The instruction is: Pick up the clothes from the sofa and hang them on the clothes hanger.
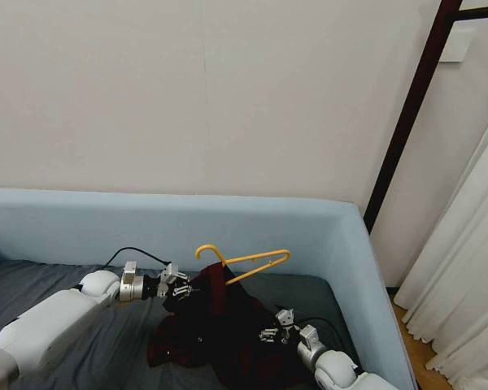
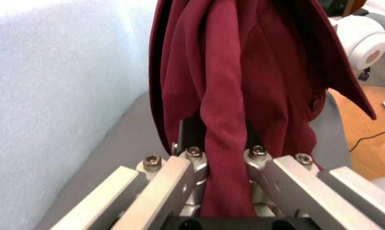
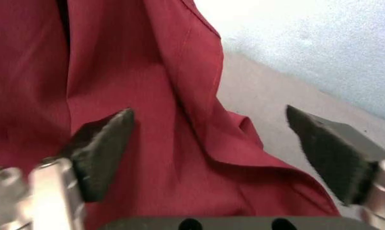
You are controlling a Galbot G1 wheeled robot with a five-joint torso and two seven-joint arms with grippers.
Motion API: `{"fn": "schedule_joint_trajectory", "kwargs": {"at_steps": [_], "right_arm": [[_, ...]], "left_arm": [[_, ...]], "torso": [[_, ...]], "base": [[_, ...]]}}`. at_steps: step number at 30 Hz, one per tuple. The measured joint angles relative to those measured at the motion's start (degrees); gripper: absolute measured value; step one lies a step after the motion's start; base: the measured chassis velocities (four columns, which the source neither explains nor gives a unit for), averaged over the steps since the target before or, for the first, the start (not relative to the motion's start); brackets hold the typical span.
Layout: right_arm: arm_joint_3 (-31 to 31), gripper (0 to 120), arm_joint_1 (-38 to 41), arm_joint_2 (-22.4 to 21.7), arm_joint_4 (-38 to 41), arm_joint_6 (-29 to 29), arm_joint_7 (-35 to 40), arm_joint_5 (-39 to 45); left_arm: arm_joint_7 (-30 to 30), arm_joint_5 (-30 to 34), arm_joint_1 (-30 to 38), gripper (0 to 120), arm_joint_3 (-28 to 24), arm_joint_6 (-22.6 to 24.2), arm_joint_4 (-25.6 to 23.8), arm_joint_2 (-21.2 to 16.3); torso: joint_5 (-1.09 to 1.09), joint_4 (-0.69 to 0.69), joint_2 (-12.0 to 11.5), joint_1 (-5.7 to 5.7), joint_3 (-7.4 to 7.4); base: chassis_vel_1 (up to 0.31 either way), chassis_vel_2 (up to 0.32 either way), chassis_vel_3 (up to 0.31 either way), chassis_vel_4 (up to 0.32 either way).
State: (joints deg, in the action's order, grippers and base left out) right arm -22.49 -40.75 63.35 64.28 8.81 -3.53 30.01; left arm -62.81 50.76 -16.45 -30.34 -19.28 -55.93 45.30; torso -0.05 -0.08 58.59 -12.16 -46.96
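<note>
While the left claw pinches a fold of the dark red shirt, the right claw hovers open over the cloth.

The left claw is closed on a thick fold that runs straight between its fingers. I think it holds this part lifted so that the yellow hanger, just beyond that claw with one arm free in the air, does not fall out of the cloth. The rest of the shirt lies heaped on the seat of the sofa, between the two claws. The right claw has its fingers spread wide, and a flat part of the shirt is directly under and in front of them, not touching as far as I can see. Probably it is placed there to take the loose side.
</note>
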Motion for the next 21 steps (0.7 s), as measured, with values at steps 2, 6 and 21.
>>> {"fn": "schedule_joint_trajectory", "kwargs": {"at_steps": [2, 6, 21], "right_arm": [[0.11, 79, 0.04, 0.41, -0.45, 0.01, 0.00, 0.21], [0.83, 66, 0.14, 0.84, -1.21, 0.36, -0.09, -0.02], [0.16, 13, 0.26, 1.36, -2.49, 0.88, -1.97, 0.19]], "left_arm": [[-0.17, -0.02, 0.00, 1, -0.14, 0.00, 0.04, 0.00], [-0.19, -0.09, 0.01, 1, -0.18, -0.10, 0.14, 0.02], [-0.70, -0.25, 0.03, 1, -0.12, -0.24, 0.05, -0.42]], "torso": [[0.00, 0.00, 0.00, 0.00, 0.00], [0.00, 0.01, 0.00, 0.00, 0.00], [0.00, 0.01, 0.00, 0.00, 0.00]], "base": [[0.000, 0.000, 0.000, 0.000], [0.000, 0.000, 0.000, 0.000], [0.000, 0.000, 0.000, 0.000]]}}
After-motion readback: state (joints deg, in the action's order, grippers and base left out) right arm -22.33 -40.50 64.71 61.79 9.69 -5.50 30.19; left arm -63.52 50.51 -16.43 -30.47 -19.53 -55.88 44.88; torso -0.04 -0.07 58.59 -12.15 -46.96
